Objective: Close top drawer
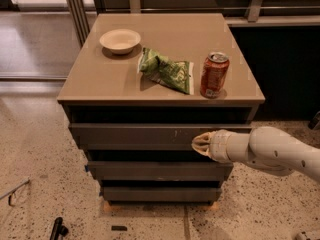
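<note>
Fingers (199,143) together against top drawer (130,134) front

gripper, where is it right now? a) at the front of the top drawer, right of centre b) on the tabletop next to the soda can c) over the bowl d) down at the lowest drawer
A: the gripper is at the front face of the top drawer, right of centre, well below the tabletop.
</note>
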You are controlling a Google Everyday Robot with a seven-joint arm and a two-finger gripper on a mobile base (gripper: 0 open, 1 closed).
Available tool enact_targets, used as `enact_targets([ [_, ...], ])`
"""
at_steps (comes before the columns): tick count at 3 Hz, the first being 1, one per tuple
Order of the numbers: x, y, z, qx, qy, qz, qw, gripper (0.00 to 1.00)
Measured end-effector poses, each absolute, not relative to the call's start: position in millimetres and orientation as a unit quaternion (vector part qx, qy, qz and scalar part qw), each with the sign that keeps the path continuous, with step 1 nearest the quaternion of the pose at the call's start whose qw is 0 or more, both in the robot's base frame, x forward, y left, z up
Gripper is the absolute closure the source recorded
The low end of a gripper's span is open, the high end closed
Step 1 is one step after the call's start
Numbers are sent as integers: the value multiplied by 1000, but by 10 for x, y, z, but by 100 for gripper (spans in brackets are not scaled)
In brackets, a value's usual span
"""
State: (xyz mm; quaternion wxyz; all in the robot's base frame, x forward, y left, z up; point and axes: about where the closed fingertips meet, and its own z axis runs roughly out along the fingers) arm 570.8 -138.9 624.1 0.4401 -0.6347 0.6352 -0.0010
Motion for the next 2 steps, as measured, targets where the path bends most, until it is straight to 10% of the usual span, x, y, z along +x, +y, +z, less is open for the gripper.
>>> enact_targets([
  [2, 5030, -1504, 6272, -643, 652, 121, 384, 100],
])
